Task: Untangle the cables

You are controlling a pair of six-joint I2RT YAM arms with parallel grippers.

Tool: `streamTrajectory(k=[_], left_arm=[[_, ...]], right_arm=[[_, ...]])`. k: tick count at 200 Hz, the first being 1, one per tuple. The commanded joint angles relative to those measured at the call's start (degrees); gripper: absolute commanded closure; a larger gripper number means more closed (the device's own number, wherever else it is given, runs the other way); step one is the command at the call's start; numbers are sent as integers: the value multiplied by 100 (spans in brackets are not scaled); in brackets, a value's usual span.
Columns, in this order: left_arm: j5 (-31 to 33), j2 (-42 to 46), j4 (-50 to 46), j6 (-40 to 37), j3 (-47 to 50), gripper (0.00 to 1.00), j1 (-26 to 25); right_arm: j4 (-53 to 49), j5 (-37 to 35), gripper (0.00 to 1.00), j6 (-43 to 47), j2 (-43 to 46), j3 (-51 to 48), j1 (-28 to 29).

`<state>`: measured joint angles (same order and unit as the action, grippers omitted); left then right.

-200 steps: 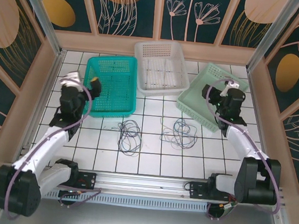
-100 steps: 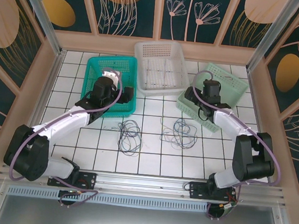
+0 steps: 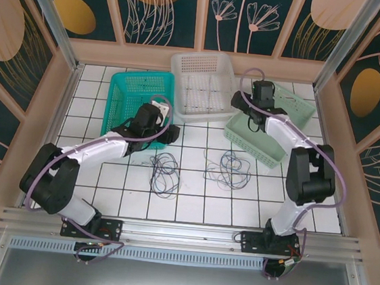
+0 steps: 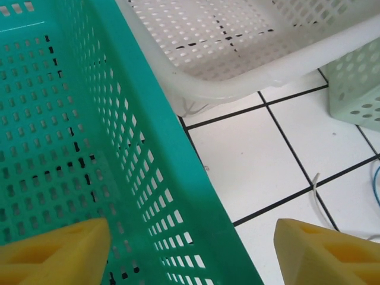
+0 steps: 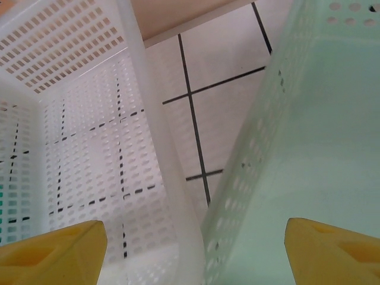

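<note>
On the white-tiled counter, the cables lie in two loose tangles at six o'clock from the white basket; left tool and right tool both gape wide, holding nothing.

The white-tiled table, with dark grout lines, carries three perforated plastic baskets along its far side. A teal basket sits to the left and a white basket in the middle, its near corner just beside the teal one, perhaps touching. A pale green basket lies askew on the right. On the open tiles nearer the front rest a dark cable tangle and, apart to its right, a second cable tangle with bluish and pale strands.
</note>
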<state>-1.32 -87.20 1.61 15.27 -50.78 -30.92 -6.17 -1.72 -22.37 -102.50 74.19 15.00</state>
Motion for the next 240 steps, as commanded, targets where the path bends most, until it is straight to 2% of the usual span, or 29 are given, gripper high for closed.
streamTrajectory(k=[1,24,65,102,159,187,210,240], left_arm=[[106,-214,-274,-118,-308,34,-10],[107,-351,-247,-88,-381,46,-9],[172,-643,-464,-122,-626,57,-2],[825,-617,-583,-77,-627,68,2],[1281,-637,-773,10,-626,73,259],[1298,-458,-742,65,-530,73,617],[1415,-368,-719,-7,-529,72,730],[1278,-412,-675,27,-572,72,763]], right_arm=[[-332,-39,21,279,-434,596,42],[-429,5,22,371,-810,974,48],[-482,57,26,499,-1206,1358,62],[-439,224,33,721,-1308,1458,186],[-490,403,48,705,-1447,1526,304],[-634,112,49,792,-1464,1639,438],[-622,333,51,824,-1448,1660,457],[-741,118,66,715,-1475,1704,654]])
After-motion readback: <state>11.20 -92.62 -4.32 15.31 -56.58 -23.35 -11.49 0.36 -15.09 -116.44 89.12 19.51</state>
